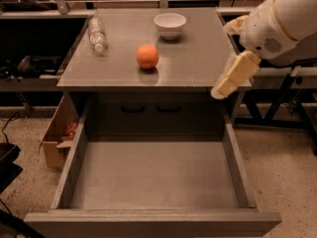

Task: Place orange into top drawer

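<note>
Speckled pale floor [287,172] surrounds a grey table [198,58] with a flat, matte top, seen from above and in front. Dark shelving and metal frames stand behind it and to both sides.

The orange [147,56] sits on the table top, a little left of centre and nearer the front edge than the back. It is round, so it shows no long axis and no clear facing; no stem end can be made out. Behind it and slightly to the right stands a white bowl [170,25], upright and well apart from the fruit. A clear plastic bottle [97,33] lies on its side near the left edge, its length running front to back.

Below the top, the top drawer [153,175] stands drawn out toward the camera, its mouth facing up and its bare grey bottom in full view. Its long axis runs left to right, as broad as the table itself. Behind it, a recessed panel [151,107] carries two dark handles side by side.

A white arm [277,24] enters from the upper right. Its cream pincer [232,77] hangs over the table's front right corner, slanting down and to the left, well apart from the orange and holding nothing that can be seen; it is fully open.

A cardboard box [55,138] rests on the floor just beside the drawer's left wall.
</note>
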`<state>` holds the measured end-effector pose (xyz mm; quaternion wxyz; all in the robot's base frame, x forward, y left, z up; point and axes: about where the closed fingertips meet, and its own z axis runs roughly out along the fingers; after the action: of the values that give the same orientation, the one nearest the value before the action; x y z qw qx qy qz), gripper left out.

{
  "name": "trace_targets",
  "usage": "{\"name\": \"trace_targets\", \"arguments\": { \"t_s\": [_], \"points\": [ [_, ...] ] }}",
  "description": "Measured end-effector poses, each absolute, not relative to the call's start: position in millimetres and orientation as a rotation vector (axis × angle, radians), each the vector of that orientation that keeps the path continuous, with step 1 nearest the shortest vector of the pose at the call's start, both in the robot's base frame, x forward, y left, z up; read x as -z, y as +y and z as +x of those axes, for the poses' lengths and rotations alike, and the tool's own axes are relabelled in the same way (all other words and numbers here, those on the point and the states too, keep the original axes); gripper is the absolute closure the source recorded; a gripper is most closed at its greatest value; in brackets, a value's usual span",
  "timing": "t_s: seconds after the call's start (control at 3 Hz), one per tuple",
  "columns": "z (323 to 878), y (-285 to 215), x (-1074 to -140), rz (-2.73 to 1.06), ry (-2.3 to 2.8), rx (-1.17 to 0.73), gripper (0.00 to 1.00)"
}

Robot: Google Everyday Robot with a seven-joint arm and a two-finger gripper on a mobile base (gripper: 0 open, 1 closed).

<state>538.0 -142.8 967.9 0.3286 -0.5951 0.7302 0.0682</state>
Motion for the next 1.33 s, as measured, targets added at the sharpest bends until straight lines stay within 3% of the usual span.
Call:
{"name": "trace_targets", "arguments": {
  "t_s": [0.67,1.33],
  "points": [
    [619,-67,-983,-1.377,1.619,-0.251,0.0],
    [643,-56,-971,-1.311,1.597,-0.32,0.0]
  ]
}}
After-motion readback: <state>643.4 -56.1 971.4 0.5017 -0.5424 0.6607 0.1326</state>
